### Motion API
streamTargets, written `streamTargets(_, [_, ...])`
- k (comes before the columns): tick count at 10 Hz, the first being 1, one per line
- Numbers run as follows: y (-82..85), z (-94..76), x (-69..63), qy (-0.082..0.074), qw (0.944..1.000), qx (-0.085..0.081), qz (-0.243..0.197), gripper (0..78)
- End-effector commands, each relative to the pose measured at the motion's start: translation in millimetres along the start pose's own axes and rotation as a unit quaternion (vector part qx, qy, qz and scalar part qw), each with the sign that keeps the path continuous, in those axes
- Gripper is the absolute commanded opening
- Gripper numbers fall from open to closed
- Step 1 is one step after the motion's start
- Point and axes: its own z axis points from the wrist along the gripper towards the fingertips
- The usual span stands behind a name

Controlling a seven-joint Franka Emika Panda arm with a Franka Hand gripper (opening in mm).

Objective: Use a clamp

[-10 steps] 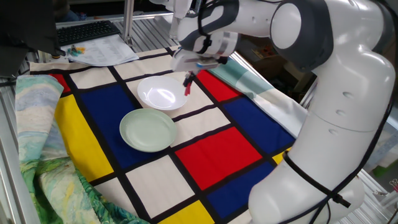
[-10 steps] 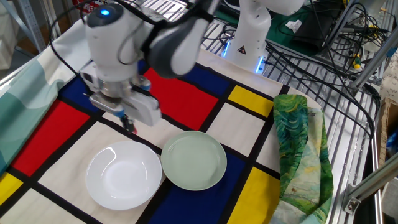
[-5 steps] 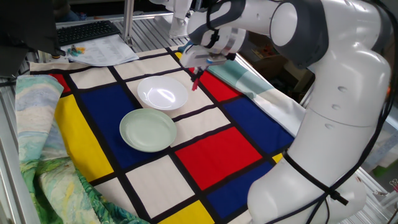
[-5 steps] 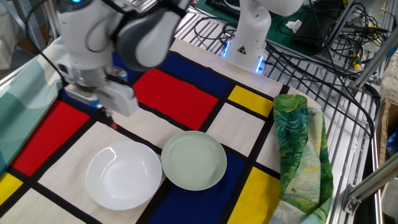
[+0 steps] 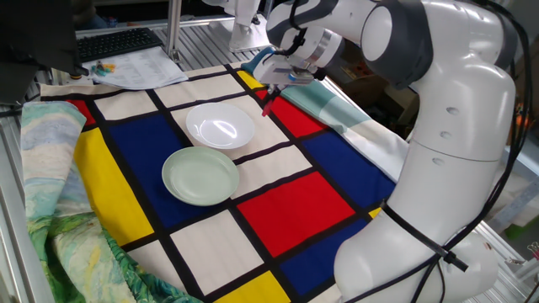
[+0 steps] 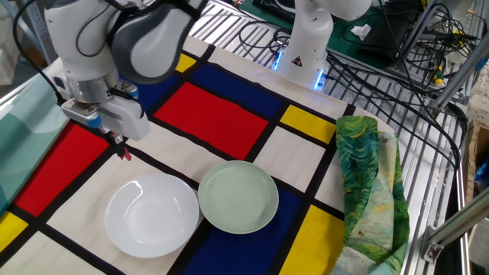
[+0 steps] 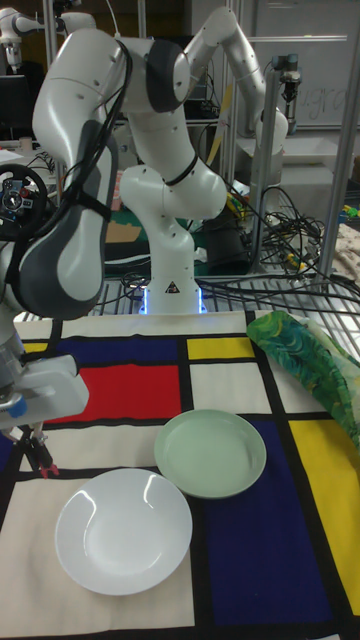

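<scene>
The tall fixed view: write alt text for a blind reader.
A white robot arm's gripper holds a tiny red-pink clamp just above the colour-block tablecloth, left of a white bowl and a pale green bowl sitting side by side.

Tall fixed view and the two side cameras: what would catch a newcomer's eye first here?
The bold tablecloth of red, blue and yellow blocks, with a white bowl and a pale green bowl touching side by side on it. Beyond the white bowl, the big white arm's gripper hangs over the cloth, pinching a tiny red clamp.
</scene>
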Motion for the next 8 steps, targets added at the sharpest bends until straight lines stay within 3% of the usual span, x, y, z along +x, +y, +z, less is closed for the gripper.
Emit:
streamTargets(1, [0.1,-0.6,-1.6,-0.018,0.9996,-0.017,-0.015,1.2])
streamTargets(2, [0.1,-0.6,-1.6,-0.019,0.9993,-0.027,-0.016,1.2])
streamTargets(8, [-6.9,11.1,-1.3,-0.015,0.9989,-0.043,-0.008,1.2])
